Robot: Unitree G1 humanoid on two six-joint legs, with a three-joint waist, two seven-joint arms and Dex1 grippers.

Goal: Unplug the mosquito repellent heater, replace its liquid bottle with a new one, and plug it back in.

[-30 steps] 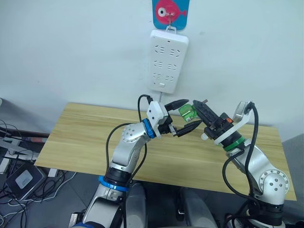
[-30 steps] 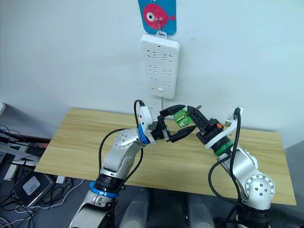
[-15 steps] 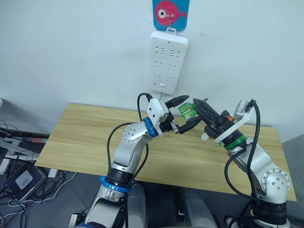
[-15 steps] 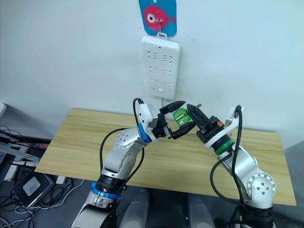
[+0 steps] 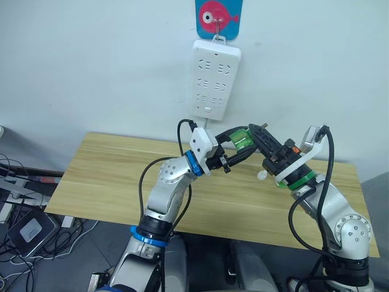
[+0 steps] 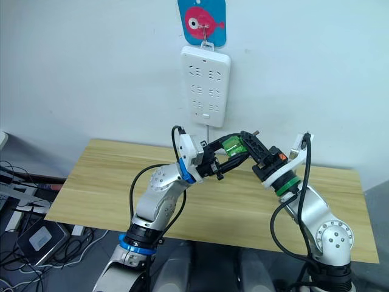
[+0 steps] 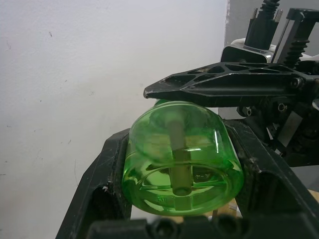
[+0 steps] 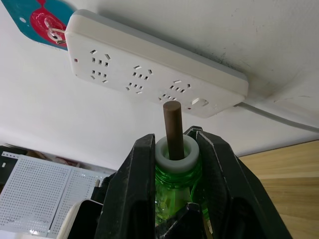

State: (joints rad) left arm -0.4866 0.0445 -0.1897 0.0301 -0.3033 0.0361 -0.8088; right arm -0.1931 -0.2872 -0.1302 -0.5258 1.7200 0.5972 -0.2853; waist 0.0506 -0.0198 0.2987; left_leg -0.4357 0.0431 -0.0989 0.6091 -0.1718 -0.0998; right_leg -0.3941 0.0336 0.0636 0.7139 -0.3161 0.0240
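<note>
Behind the wooden table (image 5: 109, 176) a power strip (image 5: 214, 78) hangs on the wall; both the left gripper (image 5: 236, 149) and right gripper (image 5: 258, 139) clamp the green bottle (image 5: 242, 139) in mid-air, probably handing it over; no heater visible

The bottle (image 5: 242, 139) is being held above the surface (image 5: 103, 173), between the left claw (image 5: 233, 148) on its left and the right claw (image 5: 256, 136) on its right. The power strip (image 5: 214, 78) is hanging on the wall behind and above them, under the hook card (image 5: 218, 17).
</note>
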